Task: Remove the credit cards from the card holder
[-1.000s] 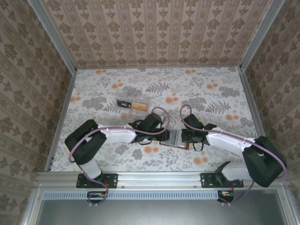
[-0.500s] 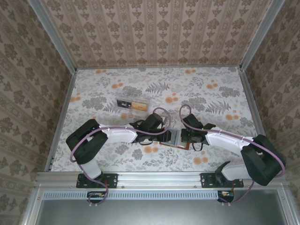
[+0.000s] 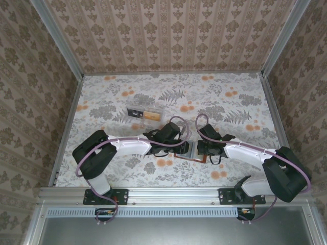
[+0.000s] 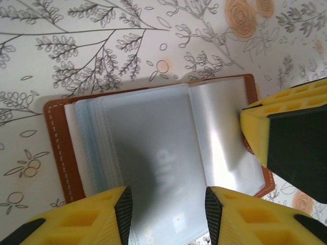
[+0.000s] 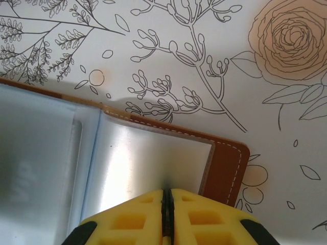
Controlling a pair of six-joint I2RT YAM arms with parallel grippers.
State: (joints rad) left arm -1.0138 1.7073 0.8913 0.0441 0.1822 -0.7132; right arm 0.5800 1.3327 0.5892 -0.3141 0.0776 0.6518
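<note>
The card holder (image 3: 187, 151) lies open on the table between both grippers, its brown stitched rim (image 4: 55, 148) around frosted plastic sleeves. A grey credit card (image 4: 153, 153) shows dimly through the top sleeve. My left gripper (image 4: 168, 212) hovers open over that sleeve, one yellow finger on each side of the card's near end. My right gripper (image 5: 167, 196) is nearly shut, its tips pressed down on the shiny right-hand sleeve next to the brown edge (image 5: 225, 168). From above, the left gripper (image 3: 179, 147) and the right gripper (image 3: 200, 149) face each other across the holder.
A clear plastic oblong box (image 3: 144, 113) lies behind the left arm, toward the back. The right gripper's yellow finger (image 4: 286, 132) stands on the holder's right side, close to the left gripper. Patterned walls enclose the flowered table.
The left gripper's jaws have spread wider and it has edged right over the card holder. The right gripper and the holder have stayed put.
</note>
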